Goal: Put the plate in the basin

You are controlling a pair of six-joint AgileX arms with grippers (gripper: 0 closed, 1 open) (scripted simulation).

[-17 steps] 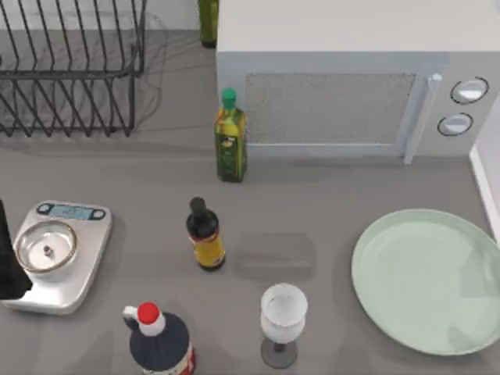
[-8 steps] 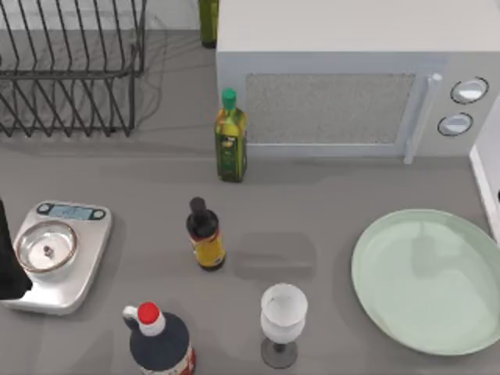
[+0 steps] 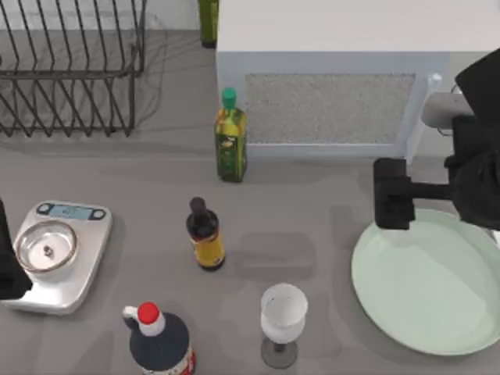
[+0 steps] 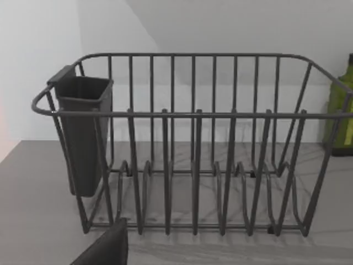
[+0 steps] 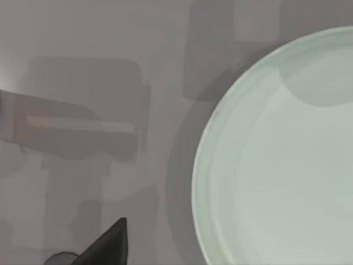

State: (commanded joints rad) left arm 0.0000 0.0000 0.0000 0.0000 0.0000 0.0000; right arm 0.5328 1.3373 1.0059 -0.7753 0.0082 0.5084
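Grey counter runs under everything you see, with a microwave [image 3: 336, 101] at the back and a black wire dish rack [image 3: 70, 70] far from the working arm. Your right gripper [image 3: 394, 203] hangs over the counter just beyond the plate's [image 3: 426, 281] near-microwave rim, above it and not touching; whether its fingers are spread or closed cannot be told, and it has nothing in hold. From the right wrist view, the plate [image 5: 281, 160] lies flat just beside the tool, empty. You are in the approach step, with the grasp not yet made. Next, bring the gripper down onto the plate's edge, pinch the rim, then carry it toward the basin at the top view's right. Your left arm [image 3: 8, 266] sits parked beside the silver scale [image 3: 58, 254].
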